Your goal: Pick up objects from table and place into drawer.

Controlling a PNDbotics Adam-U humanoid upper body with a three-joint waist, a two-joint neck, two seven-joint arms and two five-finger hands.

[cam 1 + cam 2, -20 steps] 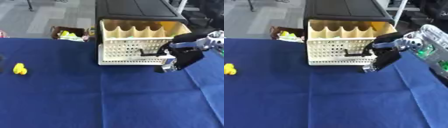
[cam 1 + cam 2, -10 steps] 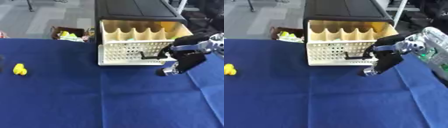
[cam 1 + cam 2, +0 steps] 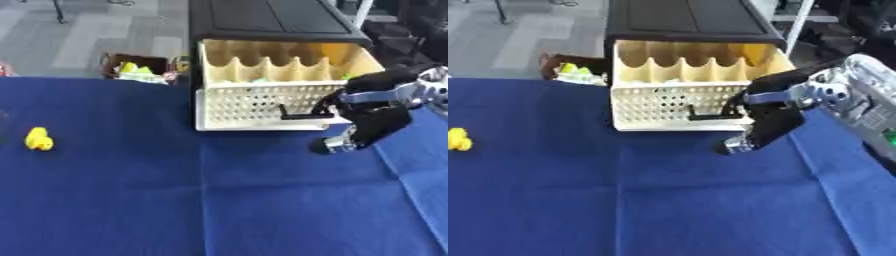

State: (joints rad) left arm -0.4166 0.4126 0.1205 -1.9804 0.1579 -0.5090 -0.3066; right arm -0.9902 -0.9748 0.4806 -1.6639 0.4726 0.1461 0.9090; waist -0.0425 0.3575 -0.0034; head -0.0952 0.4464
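Firstly, yellow object (image 3: 38, 139): a small yellow thing lying alone on the blue cloth at the far left, well apart from the drawer and from the hand; its exact shape cannot be made out.
Table (image 3: 175, 200): covered in a dark blue cloth that fills the lower part of both views, with a crease running down from the drawer's left front corner.
Box on the floor (image 3: 136, 70): a dark open box beyond the table's far edge, left of the drawer, with yellow and green things inside.
Cabinet (image 3: 271, 20): a black unit standing at the far side of the table, its flat top showing.
Drawer (image 3: 262, 107): a cream plastic drawer pulled out from under the cabinet toward the camera, with a perforated front wall, a scalloped divider inside and a dark handle (image 3: 302, 116) on the front, right of centre. Something yellow and something green show at the back right of its inside, too small to name.
Right hand (image 3: 770, 124): black, reaching in from the right, just in front of the drawer's right front corner and above the cloth. Its fingers (image 3: 737, 145) point down and to the left, loosely bent, one of them hooked on the handle.
Left hand: no part of it shows in either view.
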